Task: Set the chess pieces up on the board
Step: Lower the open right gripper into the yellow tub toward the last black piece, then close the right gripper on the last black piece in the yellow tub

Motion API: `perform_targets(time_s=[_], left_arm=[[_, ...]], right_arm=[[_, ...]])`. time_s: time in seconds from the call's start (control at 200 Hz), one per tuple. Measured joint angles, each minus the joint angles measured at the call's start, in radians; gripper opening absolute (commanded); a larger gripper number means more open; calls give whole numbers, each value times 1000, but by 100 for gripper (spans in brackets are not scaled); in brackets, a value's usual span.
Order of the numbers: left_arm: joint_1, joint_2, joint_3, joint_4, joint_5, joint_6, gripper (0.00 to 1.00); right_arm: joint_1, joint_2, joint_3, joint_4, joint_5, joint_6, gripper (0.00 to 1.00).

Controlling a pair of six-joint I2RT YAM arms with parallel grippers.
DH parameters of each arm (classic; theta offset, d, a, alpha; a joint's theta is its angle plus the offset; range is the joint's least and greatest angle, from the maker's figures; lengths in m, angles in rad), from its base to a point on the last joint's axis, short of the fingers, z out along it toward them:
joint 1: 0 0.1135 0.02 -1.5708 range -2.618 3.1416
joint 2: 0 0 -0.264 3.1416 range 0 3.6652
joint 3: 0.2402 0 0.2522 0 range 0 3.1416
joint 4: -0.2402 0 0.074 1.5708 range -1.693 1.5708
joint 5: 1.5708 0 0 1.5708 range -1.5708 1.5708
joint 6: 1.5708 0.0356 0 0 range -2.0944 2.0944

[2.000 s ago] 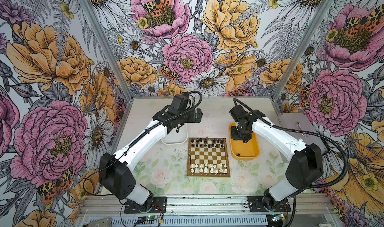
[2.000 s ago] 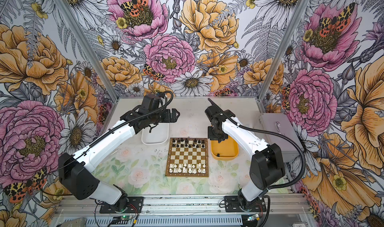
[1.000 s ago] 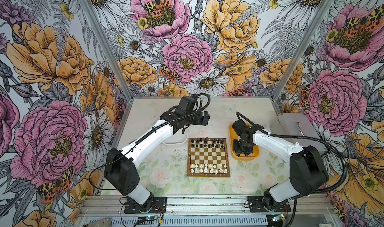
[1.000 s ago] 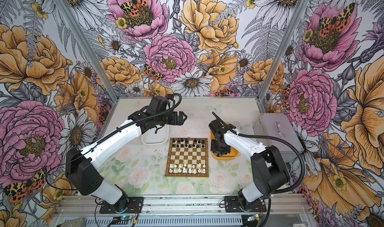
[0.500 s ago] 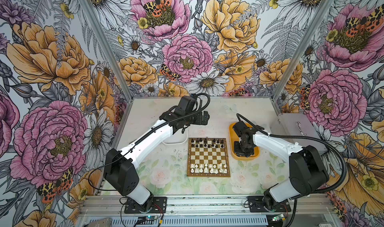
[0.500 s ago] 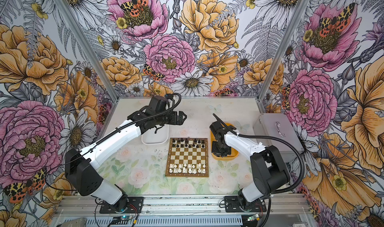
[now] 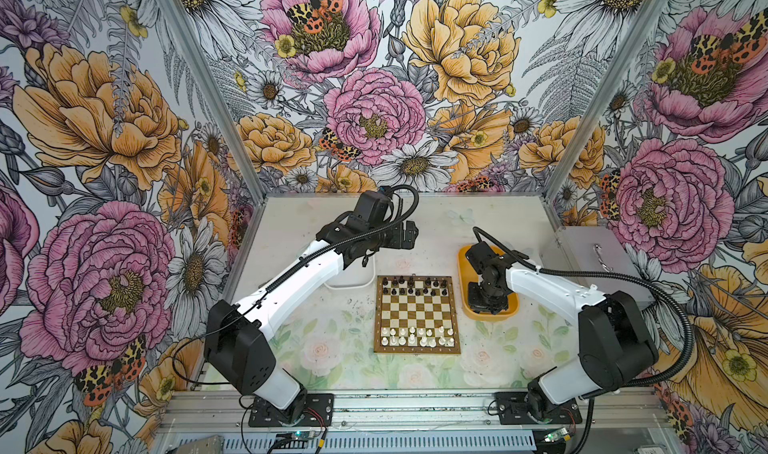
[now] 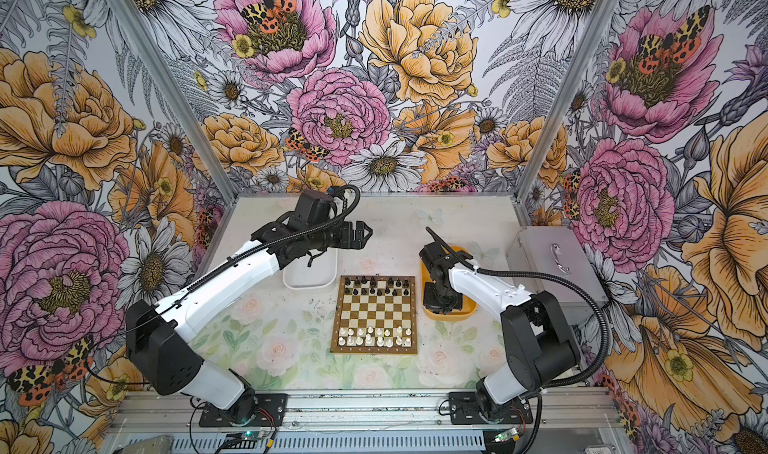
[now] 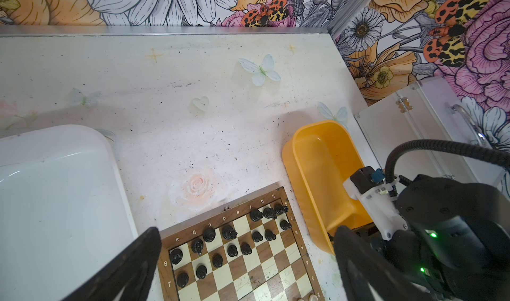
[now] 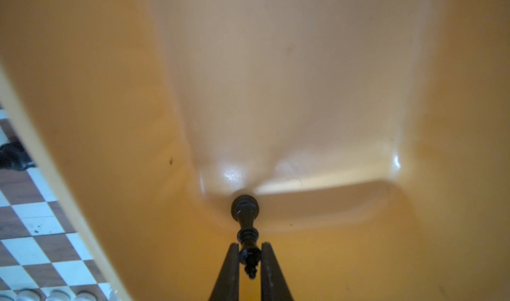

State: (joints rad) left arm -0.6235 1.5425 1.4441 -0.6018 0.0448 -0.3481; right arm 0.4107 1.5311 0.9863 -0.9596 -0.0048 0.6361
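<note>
Black piece (image 10: 245, 208) in the yellow tray (image 10: 331, 92): right gripper (image 10: 249, 245) is clamping only its crown, risking a pivot or slip on lifting; left gripper (image 9: 248, 232) is hovering, jaws apart.

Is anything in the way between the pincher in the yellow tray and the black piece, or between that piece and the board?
Nothing blocks the grab: the right gripper pinches the top of the black piece. Only the wall of the yellow tray stands between it and the board.

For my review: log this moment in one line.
right gripper: shut on black piece in yellow tray | left gripper: open, empty, raised
</note>
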Motion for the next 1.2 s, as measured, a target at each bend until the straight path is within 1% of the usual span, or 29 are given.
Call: perform_targets(time_s=[0.21, 0.505, 0.58, 0.821, 1.046, 1.136, 1.196], left_arm=[[5, -12, 0, 0, 0, 0, 99], [16, -32, -15, 1, -3, 0, 99], [20, -35, -23, 0, -3, 0, 99], [37, -47, -47, 0, -3, 0, 99], [50, -66, -51, 0, -3, 0, 99], [52, -69, -54, 0, -3, 0, 99], [52, -70, -58, 1, -3, 0, 99]], right_arm=[[0, 0, 22, -10, 0, -4, 9], [-5, 3, 121, -58, 13, -40, 9], [-9, 6, 126, -62, 16, -49, 6], [-13, 49, 133, -83, 31, -58, 6], [-13, 50, 197, -92, 36, -77, 6], [-14, 54, 223, -103, 40, -84, 2], [-18, 59, 236, -108, 43, -92, 1]])
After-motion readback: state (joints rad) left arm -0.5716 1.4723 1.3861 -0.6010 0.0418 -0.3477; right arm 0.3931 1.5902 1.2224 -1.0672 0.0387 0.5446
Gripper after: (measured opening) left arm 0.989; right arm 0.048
